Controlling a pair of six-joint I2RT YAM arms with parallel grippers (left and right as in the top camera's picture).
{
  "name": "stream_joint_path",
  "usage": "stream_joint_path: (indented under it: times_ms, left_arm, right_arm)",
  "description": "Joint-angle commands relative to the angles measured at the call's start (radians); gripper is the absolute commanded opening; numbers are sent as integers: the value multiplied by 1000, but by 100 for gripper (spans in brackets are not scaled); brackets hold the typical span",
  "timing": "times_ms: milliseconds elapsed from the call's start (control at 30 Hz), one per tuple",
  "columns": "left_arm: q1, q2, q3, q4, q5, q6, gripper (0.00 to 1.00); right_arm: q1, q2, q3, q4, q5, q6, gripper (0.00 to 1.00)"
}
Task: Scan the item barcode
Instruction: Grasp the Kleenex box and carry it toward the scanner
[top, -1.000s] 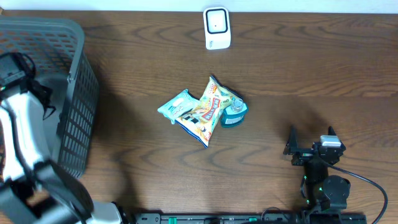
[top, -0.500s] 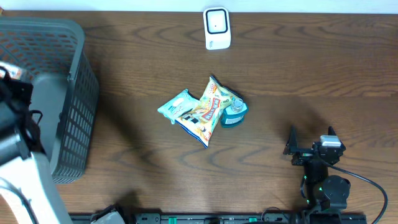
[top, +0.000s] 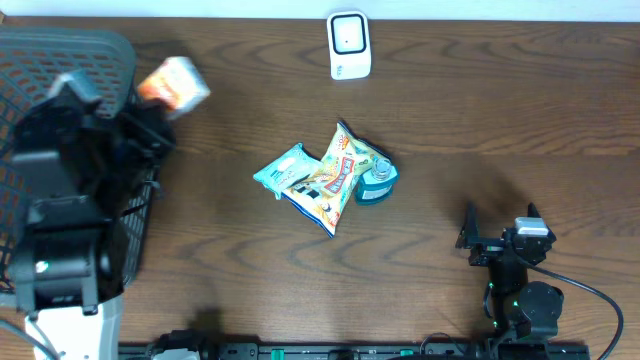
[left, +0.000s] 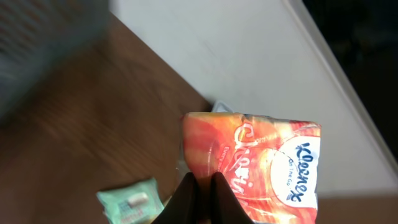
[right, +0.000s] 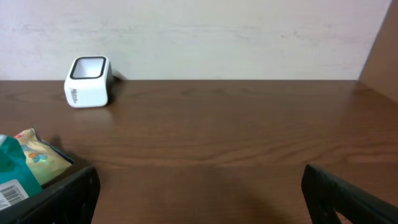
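Grey plastic mesh basket (top: 125, 60) sits at the left end of the wooden table (top: 520, 110). The left arm covers most of its inside, so can't tell what's in it.

Orange Kleenex tissue pack (left: 261, 168) is outside the basket. It's held up off the table, just past the basket's right rim in overhead, and blurred there. Left gripper (left: 202, 186) is pressed together on the pack's lower edge, with the wrapper pinched between the two dark fingers (left: 186, 199). Logo side faces the wrist camera.

White scanner (top: 349, 45) stands at the far edge of the table, centre, well apart from the pack.

Loose pile mid-table, not in any container:
- teal packet (top: 283, 170)
- yellow snack bag (top: 338, 175), lying partly over the packet
- small teal tub (top: 378, 182), touching the bag's right side

Right gripper (top: 498, 232) sits low at the near right of the table, fingers spread wide with nothing between them. Its camera looks across the table at the scanner, with the pile just at the left edge of its view.
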Motion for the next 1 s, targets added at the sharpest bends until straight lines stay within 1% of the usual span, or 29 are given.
stream_joint_path:
  times_ms: [0,200,467,567,633,800,967]
  left_arm:
    - [-168,58,6,28,-11,52,7]
    - [-386,173,6,113,-35,101,7]
    - [-610,343,6,235,-36,213,7]
    - [-697,404,6,265,-96,220,7]
    - [-734,426,6,283,-124,225,7]
    - [-842,492,6,346,-127,332,7]
    - [-914,543,6,396,-251,348,7]
  right_arm:
    - [2,-2,-1,-4,5,-11,99]
    - [2,-2,-1,-4,5,-11,99]
    - [2,-2,-1,-4,5,-11,99]
    - [2,-2,-1,-4,5,-11,99]
    - [2,-2,-1,-4,5,-11,99]
    - [2,-2,-1,-4,5,-11,99]
    - [2,-2,-1,-4,5,-11,99]
